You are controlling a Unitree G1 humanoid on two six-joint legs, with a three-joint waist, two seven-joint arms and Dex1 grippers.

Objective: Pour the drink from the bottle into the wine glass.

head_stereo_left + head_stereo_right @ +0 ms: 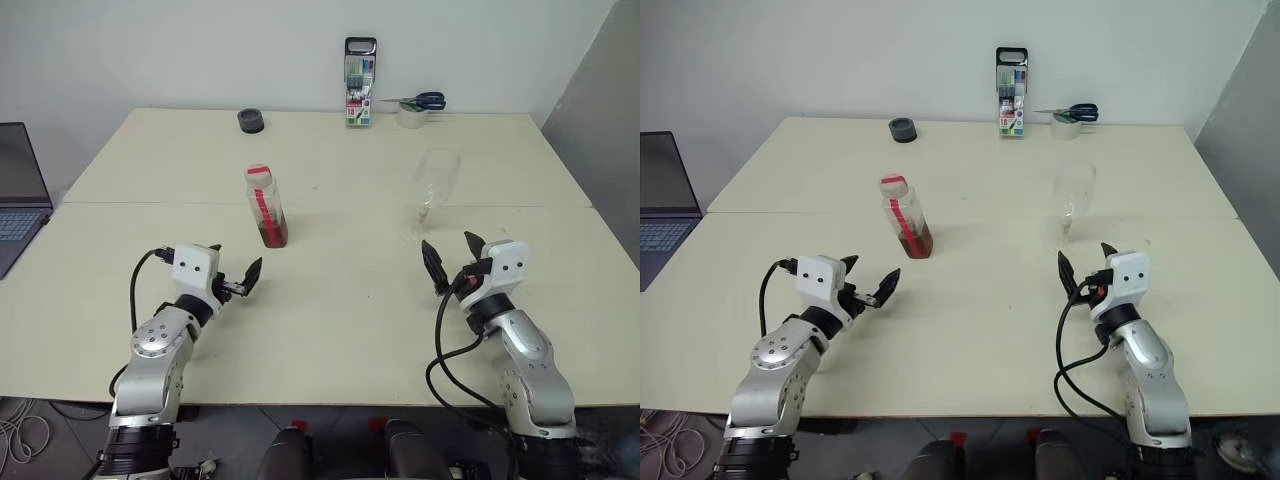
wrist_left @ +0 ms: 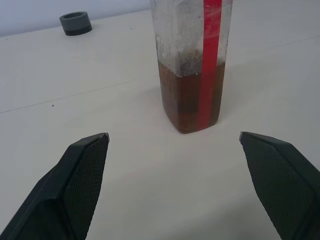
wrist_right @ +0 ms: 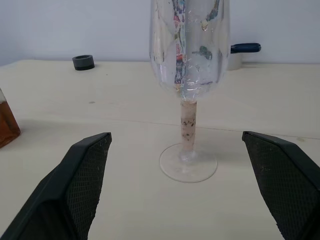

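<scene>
The bottle (image 1: 266,206) stands upright on the table's left half, clear plastic with a red label strip, and the reddish-brown drink (image 2: 187,102) fills its lower part. My left gripper (image 1: 232,272) is open just short of the bottle, its fingers (image 2: 82,170) spread wider than the bottle. On the right half stands the empty wine glass (image 1: 431,195), with its foot (image 3: 188,162) resting on the table. In front of the glass my right gripper (image 1: 452,256) is open and level, a short gap away from it.
At the table's far edge are an upright pack of coloured pens (image 1: 359,82), a tape roll with blue-handled scissors (image 1: 417,104) and a dark grey ring (image 1: 251,121). A laptop (image 1: 18,190) sits at the far left, beside the table (image 1: 340,300).
</scene>
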